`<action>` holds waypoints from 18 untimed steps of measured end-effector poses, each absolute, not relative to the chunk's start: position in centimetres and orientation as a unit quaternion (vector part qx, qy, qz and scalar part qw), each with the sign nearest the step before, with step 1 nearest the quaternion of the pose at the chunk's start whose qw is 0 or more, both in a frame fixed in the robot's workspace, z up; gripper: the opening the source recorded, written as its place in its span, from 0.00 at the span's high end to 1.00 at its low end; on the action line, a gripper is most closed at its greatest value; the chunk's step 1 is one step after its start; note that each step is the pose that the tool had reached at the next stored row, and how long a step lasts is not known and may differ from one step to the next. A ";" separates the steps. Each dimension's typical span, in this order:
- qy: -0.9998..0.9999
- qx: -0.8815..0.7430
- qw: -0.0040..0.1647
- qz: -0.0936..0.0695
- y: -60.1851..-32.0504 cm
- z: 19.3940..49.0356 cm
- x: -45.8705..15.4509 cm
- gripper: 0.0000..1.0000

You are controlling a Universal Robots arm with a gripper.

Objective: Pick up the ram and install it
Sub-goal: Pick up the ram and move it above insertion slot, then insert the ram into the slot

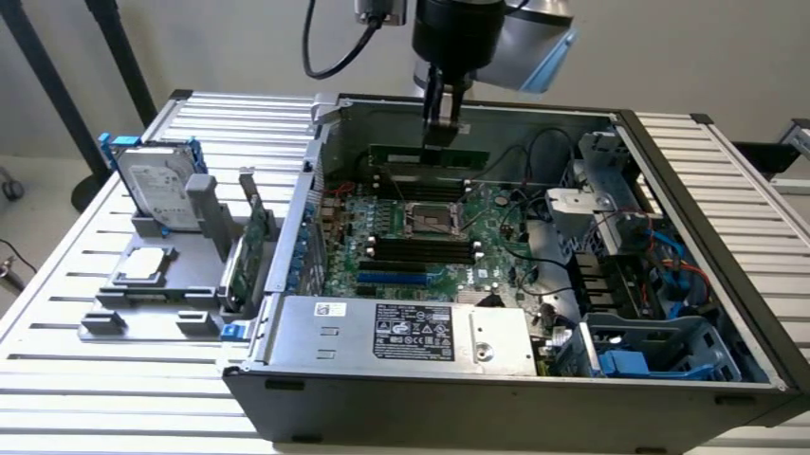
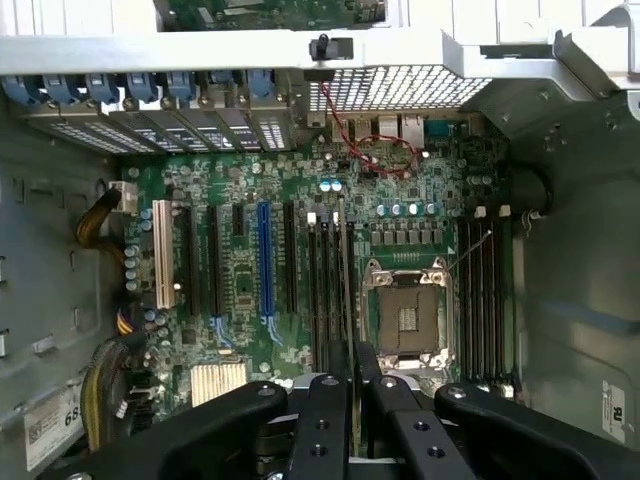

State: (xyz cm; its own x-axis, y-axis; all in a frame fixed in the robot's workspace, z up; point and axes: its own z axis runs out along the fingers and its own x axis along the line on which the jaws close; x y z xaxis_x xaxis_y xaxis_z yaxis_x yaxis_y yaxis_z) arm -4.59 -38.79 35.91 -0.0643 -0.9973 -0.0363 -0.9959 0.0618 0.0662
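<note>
Plainly clamps the ram (image 1: 395,154) between the drawn-in fingers of the gripper (image 1: 443,133); holds it level in the upper middle of the exterior view, over the far part of the motherboard (image 1: 367,213) inside the open computer case (image 1: 506,412); hides the middle of the stick behind the fingertips; cannot tell whether its lower edge touches the black slots (image 1: 424,173) beneath or hangs just above them; loses the arm (image 1: 506,24) past the top edge of the frame.

Looks down, in the wrist view, past the black fingers (image 2: 325,420) of the gripper (image 2: 352,390), set close together over the board near the CPU socket (image 2: 408,320); barely gives the ram there, edge-on and dark between the pads.

Leaves the hard drive (image 1: 162,185) and the expansion card (image 1: 257,237) upright in a grey holder (image 1: 139,313) at the exterior view's left, outside the case; tucks the card's lower edge out of sight.
</note>
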 end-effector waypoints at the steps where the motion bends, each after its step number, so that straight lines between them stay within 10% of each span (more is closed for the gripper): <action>1: -0.729 0.684 0.010 -0.037 -38.5 35.7 -4.4 0.86; 18: -0.730 0.683 0.009 -0.037 -37.1 34.6 -4.0 0.86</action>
